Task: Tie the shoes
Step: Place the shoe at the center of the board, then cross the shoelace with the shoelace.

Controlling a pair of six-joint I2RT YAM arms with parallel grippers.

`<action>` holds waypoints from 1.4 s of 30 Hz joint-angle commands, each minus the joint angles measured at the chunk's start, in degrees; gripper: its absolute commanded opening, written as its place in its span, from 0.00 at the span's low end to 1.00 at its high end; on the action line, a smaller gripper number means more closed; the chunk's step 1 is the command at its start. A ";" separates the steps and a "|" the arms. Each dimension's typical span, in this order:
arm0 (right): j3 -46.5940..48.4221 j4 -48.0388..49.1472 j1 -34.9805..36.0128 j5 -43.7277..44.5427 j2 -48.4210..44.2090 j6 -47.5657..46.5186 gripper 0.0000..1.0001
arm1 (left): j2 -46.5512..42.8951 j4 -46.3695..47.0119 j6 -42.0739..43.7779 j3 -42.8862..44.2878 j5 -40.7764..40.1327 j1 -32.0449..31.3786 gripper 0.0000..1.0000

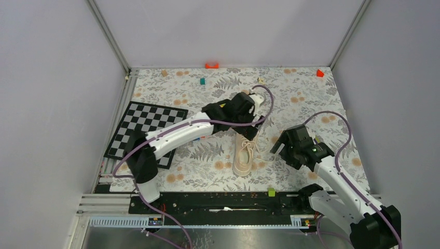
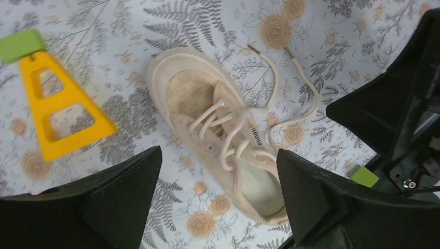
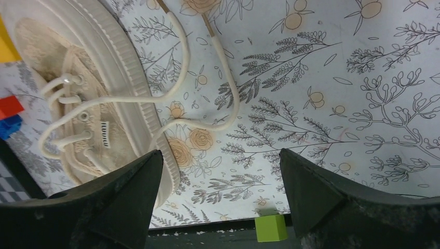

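Note:
A cream-beige sneaker (image 1: 243, 155) lies on the floral tablecloth with its heel toward the arms' bases. Its pale laces (image 3: 228, 93) are untied. Both loose ends trail over the cloth on the side toward the right arm. My left gripper (image 1: 248, 130) hovers above the toe end, open; in the left wrist view the shoe (image 2: 223, 140) shows between and beyond the left gripper's (image 2: 218, 155) spread fingers, which hold nothing. My right gripper (image 1: 276, 148) hangs just right of the shoe (image 3: 78, 104), open. The right gripper's (image 3: 220, 155) fingers are empty over bare cloth beside the sole.
A chessboard (image 1: 145, 129) lies at the left. A yellow trapezoid frame (image 2: 57, 114) topped by a green block stands near the shoe's toe. A green cube (image 1: 271, 192) sits at the near table edge. Small red blocks (image 1: 211, 65) and a teal one (image 1: 202, 81) lie along the back.

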 commanded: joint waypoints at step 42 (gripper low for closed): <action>-4.23 -6.14 -0.31 5.92 -12.10 10.72 0.90 | 21.27 -2.80 11.58 11.42 -8.84 -8.21 0.54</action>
